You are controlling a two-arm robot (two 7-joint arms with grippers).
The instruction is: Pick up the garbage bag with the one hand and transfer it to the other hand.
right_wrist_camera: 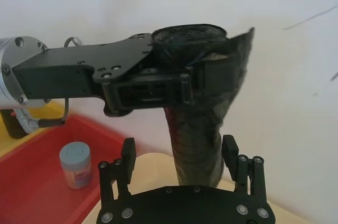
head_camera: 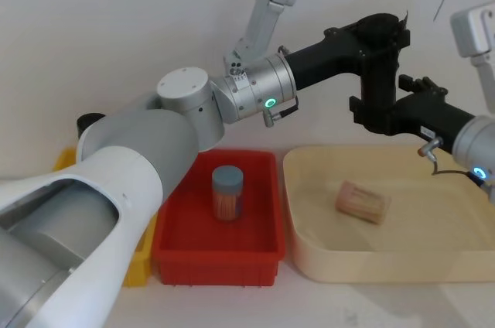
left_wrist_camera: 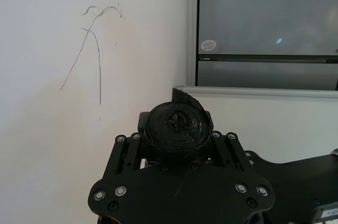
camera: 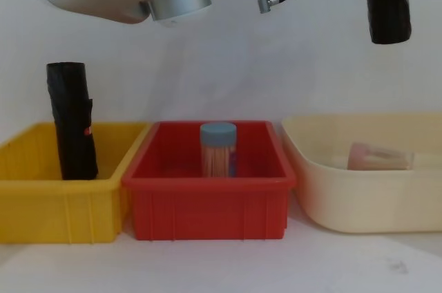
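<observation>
The garbage bag (right_wrist_camera: 195,139), a black roll, hangs upright high over the beige tub (head_camera: 309,258). My left gripper (head_camera: 380,38), on the green-ringed arm, is shut on the roll's upper end (left_wrist_camera: 178,128). My right gripper (right_wrist_camera: 178,152), on the blue-ringed arm, stands open around the roll's lower part, with one finger (right_wrist_camera: 128,154) on each side and a small gap to the plastic. In the head view the right gripper (head_camera: 370,115) comes in from the right, just below the left one. The roll's lower end (camera: 389,3) shows at the top of the chest view.
A second black roll (camera: 71,120) stands in the yellow bin (camera: 41,217) at the left. The red bin (head_camera: 216,254) in the middle holds a blue-lidded jar (head_camera: 227,193). A tan cylinder (head_camera: 362,202) lies in the beige tub.
</observation>
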